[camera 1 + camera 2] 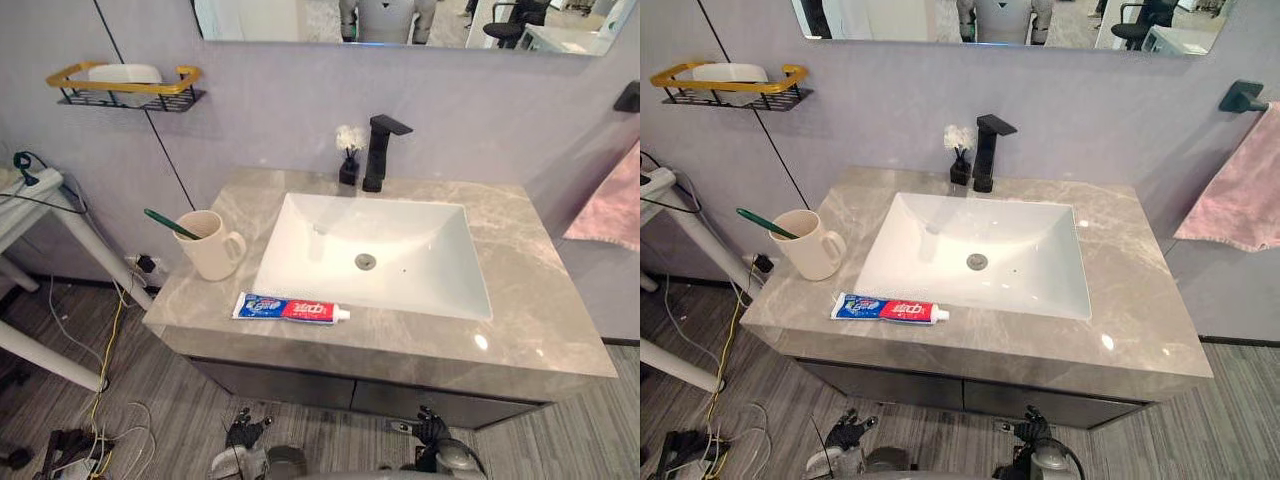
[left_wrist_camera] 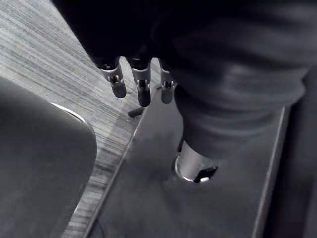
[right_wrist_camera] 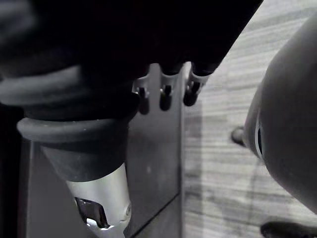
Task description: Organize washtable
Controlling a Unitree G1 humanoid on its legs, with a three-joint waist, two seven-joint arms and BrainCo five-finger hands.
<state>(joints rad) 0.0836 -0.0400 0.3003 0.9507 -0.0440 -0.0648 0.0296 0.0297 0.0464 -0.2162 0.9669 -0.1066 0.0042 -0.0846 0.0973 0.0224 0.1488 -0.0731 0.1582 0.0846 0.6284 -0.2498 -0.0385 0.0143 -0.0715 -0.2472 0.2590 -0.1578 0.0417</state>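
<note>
The fingers (image 2: 143, 89) of the left hand (image 1: 243, 432) are seen hanging straight and relaxed, with nothing grasped. The fingers (image 3: 166, 98) of the right hand (image 1: 430, 431) are likewise loose and empty. Both hands are held low before the dark cabinet (image 1: 300, 384) and are partly cut off at the eye views' lower edge.

The head of the green toothbrush (image 1: 168, 223) is hidden inside the cream mug (image 1: 208, 247), which stands upright left of the white basin (image 1: 400, 240). A white object that cannot be identified is held in the gold-rimmed wall rack (image 1: 125, 88).

The toothpaste tube (image 1: 290, 309) lies flat on the grey marble countertop (image 1: 540, 300), just before the basin. A black faucet (image 1: 380, 150) and a small vase (image 1: 349, 165) are set behind the basin. A pink towel (image 1: 1240, 195) is cut off at the right edge.
</note>
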